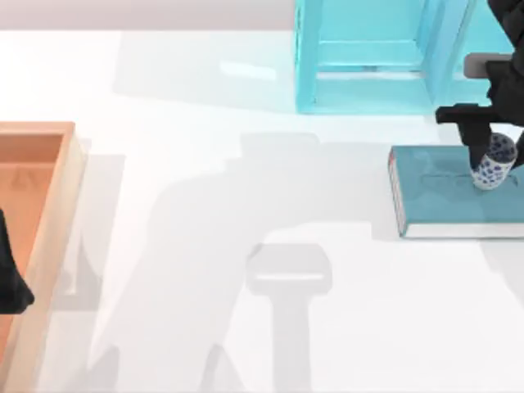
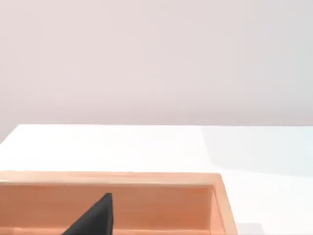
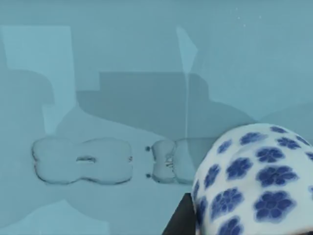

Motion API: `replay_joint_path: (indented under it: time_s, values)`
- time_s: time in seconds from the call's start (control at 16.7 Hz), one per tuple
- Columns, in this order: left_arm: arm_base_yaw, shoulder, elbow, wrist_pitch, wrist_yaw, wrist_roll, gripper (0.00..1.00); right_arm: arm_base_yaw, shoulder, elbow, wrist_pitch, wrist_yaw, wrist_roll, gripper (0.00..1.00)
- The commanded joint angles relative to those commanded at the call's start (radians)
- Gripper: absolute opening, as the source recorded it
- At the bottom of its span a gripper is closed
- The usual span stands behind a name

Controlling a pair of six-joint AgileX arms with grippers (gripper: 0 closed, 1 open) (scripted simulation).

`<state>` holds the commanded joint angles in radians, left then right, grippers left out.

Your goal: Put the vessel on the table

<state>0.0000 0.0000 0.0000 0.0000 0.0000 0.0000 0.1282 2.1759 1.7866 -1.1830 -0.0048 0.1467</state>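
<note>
Landmark: the teal book [image 1: 458,196], lying flat near the table's [image 1: 246,205] right edge and running off the top view's right side.

The near strip of table, in front of the book, is bare white surface crossed only by grey shadows. This open room runs leftward from the book across the middle of the table to the tray [image 1: 49,237].

Far to the left of the book, the orange wooden tray sits at the table's left edge, its long wall [image 2: 107,178] facing the open middle. A dark part of the left gripper [image 1: 12,278] hangs over the tray's inside; whether its fingers are open or closed cannot be told. What else lies in the tray cannot be told either.

On the book, toward its far right part, is the cup [image 1: 495,161]: white with blue flower-like dots, tilted, its base at the cover. In the right wrist view the cup [image 3: 254,181] is close over the embossed teal cover [image 3: 122,98]. It is therefore on the book and not on the table.

The right gripper [image 1: 483,155] reaches down from beyond the book's far edge, with one dark finger [image 1: 477,139] against the cup's side and the fingers closed on the cup.

Beyond the book, just past its far edge, stands a translucent cyan rack [image 1: 368,57] of upright panels; its compartments look see-through.
</note>
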Motion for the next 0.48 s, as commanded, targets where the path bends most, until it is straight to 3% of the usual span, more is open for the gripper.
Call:
replay_joint_path:
  time_s: [0.48]
  values:
    - [0.000,0.000,0.000,0.000,0.000,0.000,1.00,-0.003,0.002,0.016,-0.018,-0.001,0.001,0.00]
